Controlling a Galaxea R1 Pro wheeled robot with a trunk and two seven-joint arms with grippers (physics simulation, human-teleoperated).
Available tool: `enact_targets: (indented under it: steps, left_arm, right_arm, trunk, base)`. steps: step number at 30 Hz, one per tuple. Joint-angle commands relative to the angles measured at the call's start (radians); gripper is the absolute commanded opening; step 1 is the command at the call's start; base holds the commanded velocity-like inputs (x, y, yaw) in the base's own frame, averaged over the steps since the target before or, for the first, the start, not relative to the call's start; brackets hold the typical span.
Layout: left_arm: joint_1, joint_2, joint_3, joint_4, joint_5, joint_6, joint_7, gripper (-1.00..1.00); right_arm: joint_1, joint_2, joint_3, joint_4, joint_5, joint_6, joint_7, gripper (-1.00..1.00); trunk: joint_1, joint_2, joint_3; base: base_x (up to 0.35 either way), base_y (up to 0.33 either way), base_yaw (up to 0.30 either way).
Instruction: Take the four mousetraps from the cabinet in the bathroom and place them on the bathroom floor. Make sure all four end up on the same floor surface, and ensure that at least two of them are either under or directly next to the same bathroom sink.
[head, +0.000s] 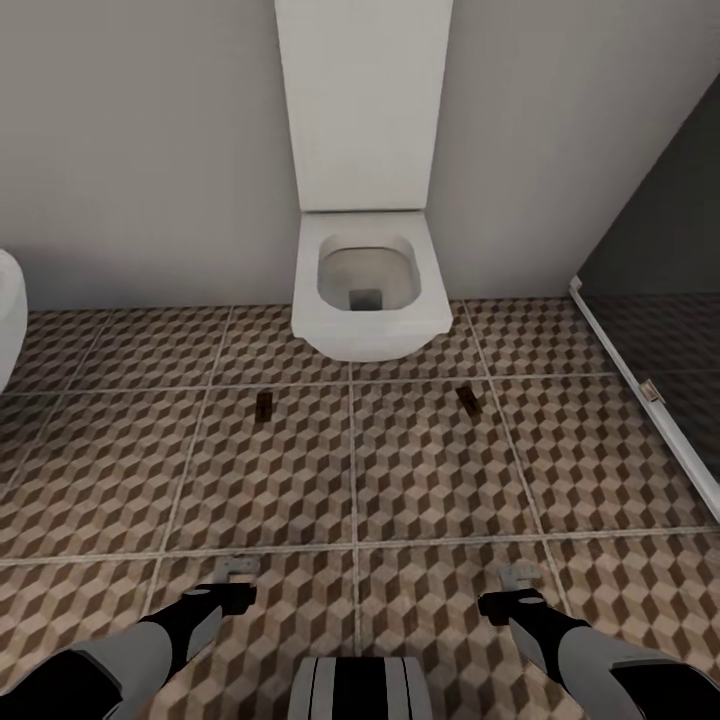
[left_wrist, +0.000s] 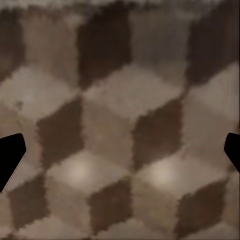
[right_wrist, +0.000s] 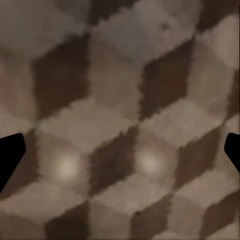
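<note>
Head view, left end effector (head: 236, 568) and right end effector (head: 520, 575) spread, empty, above bathroom floor (head: 420, 480)

Two small dark mousetraps (head: 264, 407) (head: 467, 400) on the floor are too small to show their springs. A white fixture (head: 8, 310) is cut off at the picture's left edge. Both wrist views give only blurred floor tiles (left_wrist: 120, 120).

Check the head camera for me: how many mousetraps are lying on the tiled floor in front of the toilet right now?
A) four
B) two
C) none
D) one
B: one mousetrap lies left of the toilet bowl's front and another mousetrap to its right, both flat on the bathroom floor.
</note>
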Motion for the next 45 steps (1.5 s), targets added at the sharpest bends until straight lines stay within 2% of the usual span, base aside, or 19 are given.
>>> enact_targets:
  steps: [1,34,45]
  left_arm:
    - [0.000,0.000,-0.008,-0.002,0.008,0.003,0.004,1.00]
    - [0.000,-0.001,-0.007,0.001,0.010,0.006,-0.003,1.00]
    - [0.000,-0.012,-0.007,0.008,0.012,0.008,-0.004,1.00]
  right_arm:
    - [-0.001,0.000,0.008,0.002,0.003,0.000,-0.003,1.00]
    - [-0.001,0.002,0.009,0.002,0.006,-0.002,-0.009,1.00]
    - [-0.001,0.002,0.009,0.002,0.003,-0.002,-0.009,1.00]
  trunk:
    - [-0.001,0.000,0.003]
    - [-0.015,0.008,0.131]
    - [-0.020,0.010,0.174]
  base:
    - [0.000,0.000,0.000]
    - [0.000,0.000,0.000]
    - [0.000,0.000,0.000]
